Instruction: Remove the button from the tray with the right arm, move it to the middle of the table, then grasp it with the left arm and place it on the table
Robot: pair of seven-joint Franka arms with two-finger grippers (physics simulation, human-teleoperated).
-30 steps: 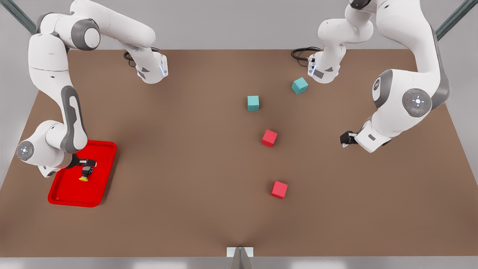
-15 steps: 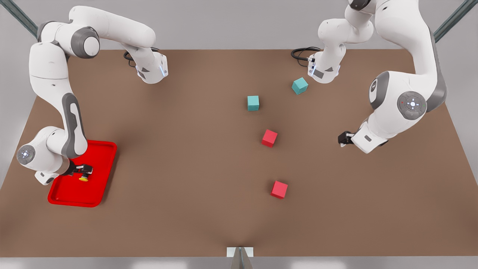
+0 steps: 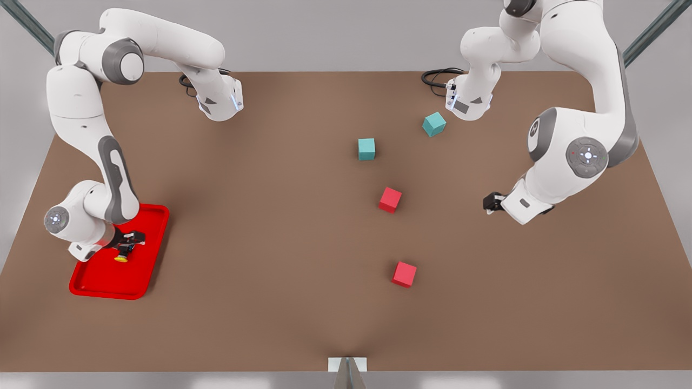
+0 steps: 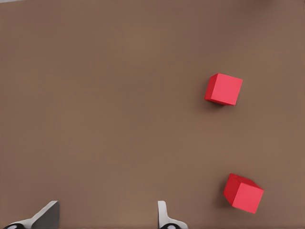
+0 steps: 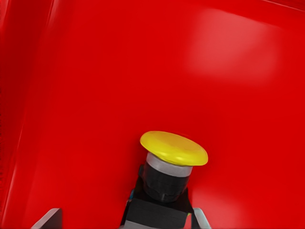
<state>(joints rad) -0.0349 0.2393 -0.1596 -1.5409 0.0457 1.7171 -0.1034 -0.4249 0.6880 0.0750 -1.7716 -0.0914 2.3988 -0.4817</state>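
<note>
None of the task's steps were finished: the button (image 3: 122,254) lay in the tray (image 3: 141,279), with my right gripper (image 3: 128,241) over it, fingers spread to either side of its dark body, not visibly pinching. Lifting, carrying and handover remained. My left gripper (image 3: 491,202) hung spread above the table (image 3: 281,227) beside two red cubes (image 4: 224,89). Since half a second earlier, both grippers had crept toward mid-table.

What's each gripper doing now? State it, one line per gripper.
Right gripper: over the tray, fingers open either side of the button, not yet shut.
Left gripper: open, holding nothing, above the table.
</note>
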